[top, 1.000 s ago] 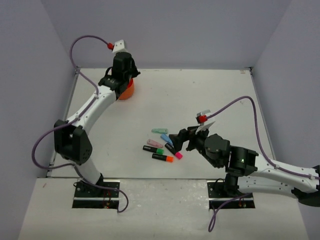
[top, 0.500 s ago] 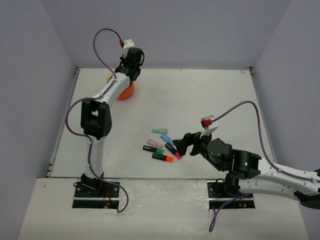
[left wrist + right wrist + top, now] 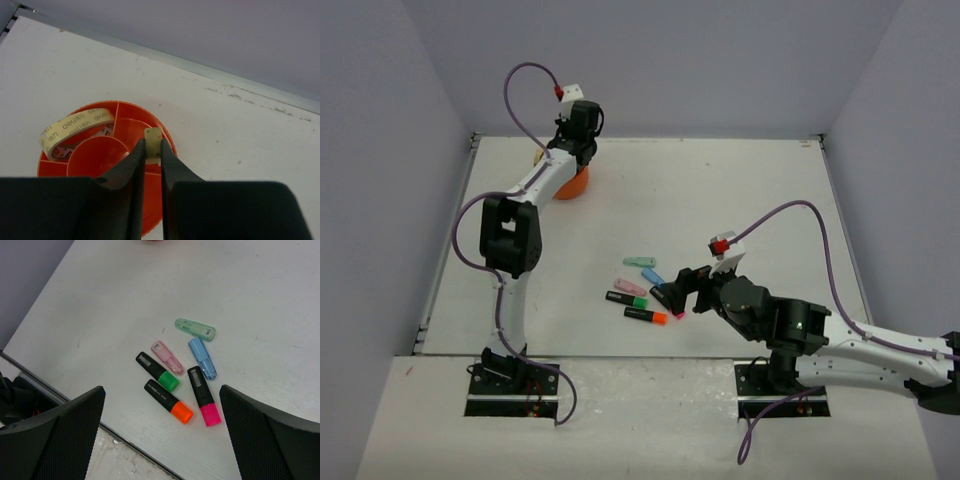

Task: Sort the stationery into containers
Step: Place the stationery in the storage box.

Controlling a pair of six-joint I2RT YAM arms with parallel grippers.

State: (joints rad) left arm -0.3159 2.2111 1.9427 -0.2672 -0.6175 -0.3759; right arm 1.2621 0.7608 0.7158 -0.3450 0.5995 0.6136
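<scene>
- Left tool (image 3: 152, 152) is clamped on one tan eraser (image 3: 152, 139), just above the far rim of the one orange organiser (image 3: 97, 157).
- We count one beige band (image 3: 75, 125), lying tilted in a compartment to that tool's left.
- Right tool (image 3: 161, 390) hangs over the counter (image 3: 125, 300) with its fingers wide apart.
- Beneath it we count three black highlighters (image 3: 157, 371) and three pastel pieces (image 3: 202, 358), all close together.

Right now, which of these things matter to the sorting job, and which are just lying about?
Job: orange organiser, tape roll, eraser in left tool, green highlighter, orange highlighter, pink highlighter, mint piece, pink piece, blue piece.
Background: purple cables, table.
</scene>
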